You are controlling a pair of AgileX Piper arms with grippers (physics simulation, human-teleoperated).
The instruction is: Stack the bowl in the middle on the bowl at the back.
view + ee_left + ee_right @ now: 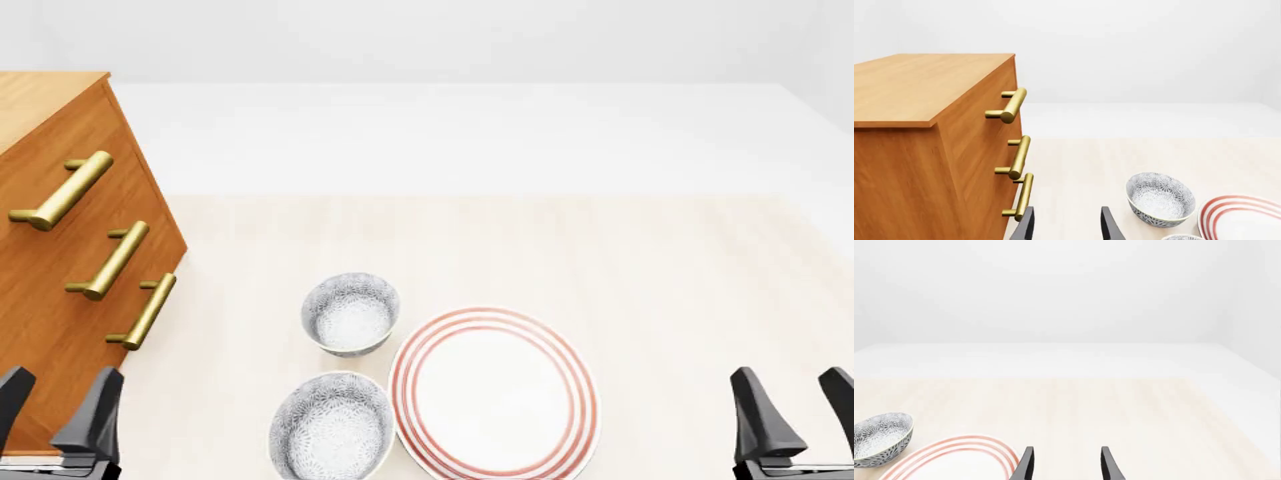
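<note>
The bowl in the middle (331,430), where does it sit against the red-ringed plate (494,392)?

Just beside the plate's left rim, at the near end of it, upright on the pale wooden table (667,280). I cannot tell whether the two rims touch. The left wrist view catches only a sliver of its rim (1184,237).

Anything in it?

Nothing. The plate's white centre is bare too, and the bowl at the back (350,313), just off the plate's far-left rim, holds nothing either.

How does the middle bowl look?

Small and round, far smaller than the plate. Its inside is covered in a dense grey-and-black lacy speckle on white, right down to the bottom. The front view hides most of its outer wall.

And the back one?

Much the same size, with a paler floor inside. The left wrist view shows bolder white petal marks on its dark outside (1161,199).

The grippers?

The left gripper (60,385) hangs well to the left of the plate, jaws spread with nothing between them, in front of a wooden drawer cabinet (67,330) with three brass handles (114,262). The right gripper (790,385) hangs well to the plate's right, jaws likewise apart over bare table.
</note>
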